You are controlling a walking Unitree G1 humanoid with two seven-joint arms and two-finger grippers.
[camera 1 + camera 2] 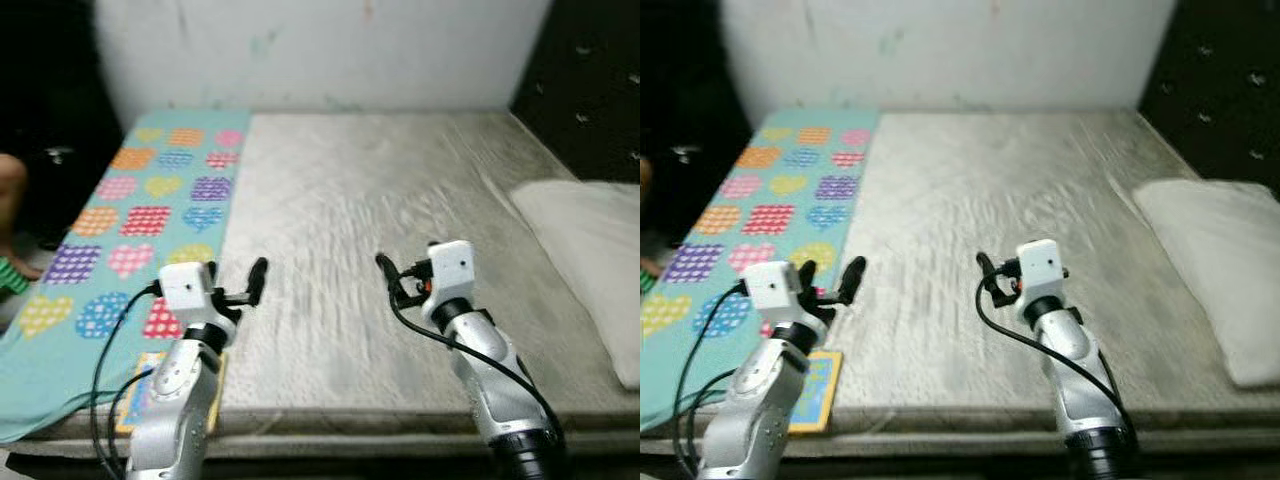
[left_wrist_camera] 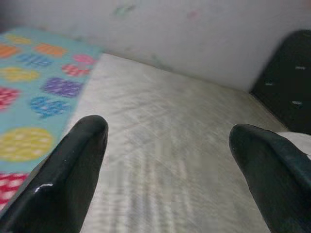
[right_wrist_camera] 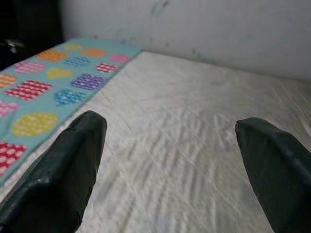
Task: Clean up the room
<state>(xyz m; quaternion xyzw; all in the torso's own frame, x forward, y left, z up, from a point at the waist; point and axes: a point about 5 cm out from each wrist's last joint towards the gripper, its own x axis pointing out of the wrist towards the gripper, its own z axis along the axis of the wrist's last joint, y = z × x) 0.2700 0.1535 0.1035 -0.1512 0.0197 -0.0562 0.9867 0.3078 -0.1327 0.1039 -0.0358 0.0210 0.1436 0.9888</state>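
A bed with a grey-white mattress (image 1: pixel 380 200) lies before me. A teal blanket (image 1: pixel 150 220) printed with coloured hearts covers its left strip. A white pillow (image 1: pixel 595 250) rests at the right edge. A small flat book or card with a yellow border (image 1: pixel 812 390) lies on the blanket at the front edge. My left gripper (image 1: pixel 238 283) hovers open over the blanket's inner border, and the left wrist view shows its fingers (image 2: pixel 73 160) spread with nothing between them. My right gripper (image 3: pixel 170 126) is open too, held empty above the bare mattress near the front middle (image 1: pixel 393 278).
A pale wall (image 1: pixel 320 50) runs behind the bed. A black padded headboard (image 1: pixel 585 90) stands at the right. Part of a person (image 1: pixel 10 215) shows at the far left edge, beside the bed. Dark space lies at the back left.
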